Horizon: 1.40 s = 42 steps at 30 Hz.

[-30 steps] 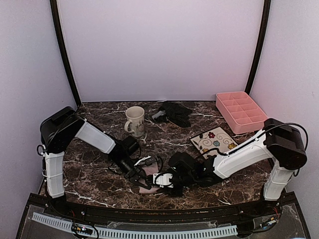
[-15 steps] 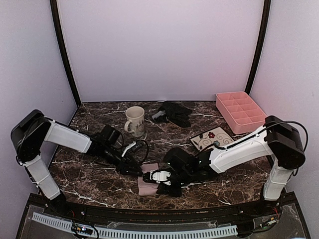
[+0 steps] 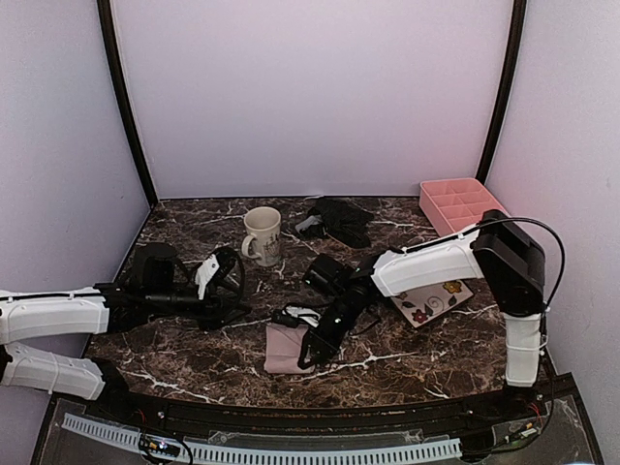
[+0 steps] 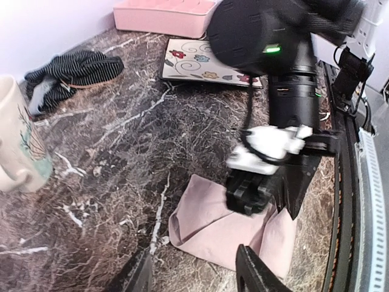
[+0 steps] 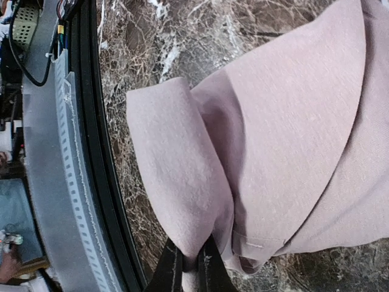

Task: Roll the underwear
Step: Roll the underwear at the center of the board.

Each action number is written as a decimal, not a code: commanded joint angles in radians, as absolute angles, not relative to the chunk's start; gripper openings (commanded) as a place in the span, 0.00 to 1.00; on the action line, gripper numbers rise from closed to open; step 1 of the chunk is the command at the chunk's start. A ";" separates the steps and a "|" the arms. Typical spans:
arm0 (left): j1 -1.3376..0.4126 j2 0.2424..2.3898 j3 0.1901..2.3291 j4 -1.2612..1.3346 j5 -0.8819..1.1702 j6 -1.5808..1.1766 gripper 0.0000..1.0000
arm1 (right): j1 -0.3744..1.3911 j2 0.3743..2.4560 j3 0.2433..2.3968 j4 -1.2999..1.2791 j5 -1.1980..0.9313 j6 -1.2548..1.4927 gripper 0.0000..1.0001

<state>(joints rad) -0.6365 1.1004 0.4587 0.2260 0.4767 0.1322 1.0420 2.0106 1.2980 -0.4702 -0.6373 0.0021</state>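
top external, left gripper: my left gripper (image 3: 231,283) has backed off to the left and now sits beside the mug (image 3: 262,235), well apart from the cloth it was working a moment ago.
top external, right gripper: my right gripper (image 3: 308,354) has swung round and points down onto the pink underwear (image 3: 283,351), near the front of the table (image 3: 194,368).
top external, black underwear: black underwear (image 3: 339,221) lies bunched at the back, untouched. flowered plate (image 3: 431,295) sits under my right forearm.
left wrist, left gripper: fingers apart with nothing between them. it has let go.
left wrist, pink underwear: folded into a loose flat pad ahead of me, with the right gripper (image 4: 273,198) on its far end.
right wrist, right gripper: jaws nipped narrow on a doubled lip of the pink fabric (image 5: 285,134), which rises off the flat part.
meaning: as i read it, the hold has passed from left to right. only one turned edge so far, so the roll is barely begun.
risk: the pinch is thin and nothing pins the other end now, so the cloth may drag instead of rolling.
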 commanded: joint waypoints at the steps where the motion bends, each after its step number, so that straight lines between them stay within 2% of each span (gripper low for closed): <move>1: -0.707 0.991 0.417 0.160 0.345 0.222 0.51 | 0.982 2.097 1.360 -0.599 -0.842 0.087 0.00; 7: -0.907 0.996 0.414 0.099 0.242 0.323 0.53 | 0.943 2.196 1.413 -0.627 -0.964 0.145 0.00; 14: -1.054 1.204 0.489 0.101 0.214 0.413 0.55 | 0.915 2.243 1.418 -0.623 -1.016 0.196 0.00; 25: -1.106 1.475 0.624 0.163 0.153 0.445 0.53 | 0.905 2.248 1.379 -0.560 -1.025 0.271 0.00; 28: -1.106 1.529 0.641 0.125 0.170 0.457 0.44 | 0.898 2.235 1.356 -0.530 -1.021 0.293 0.00; 31: -1.106 1.560 0.650 0.073 0.176 0.456 0.26 | 0.888 2.220 1.336 -0.514 -1.017 0.299 0.00; 33: -1.104 1.572 0.656 0.042 0.189 0.454 0.18 | 0.884 2.206 1.325 -0.507 -1.012 0.300 0.03; 34: -1.104 1.576 0.662 0.028 0.198 0.450 0.14 | 0.881 2.197 1.319 -0.502 -1.007 0.300 0.06; 36: -1.096 1.588 0.681 -0.003 0.238 0.441 0.06 | 0.879 2.173 1.306 -0.495 -0.980 0.293 0.19; 38: -1.074 1.610 0.707 -0.050 0.296 0.423 0.01 | 0.875 2.136 1.276 -0.469 -0.953 0.290 0.27; 42: -0.980 1.657 0.771 -0.128 0.517 0.388 0.00 | 0.870 2.023 1.186 -0.380 -0.837 0.285 0.37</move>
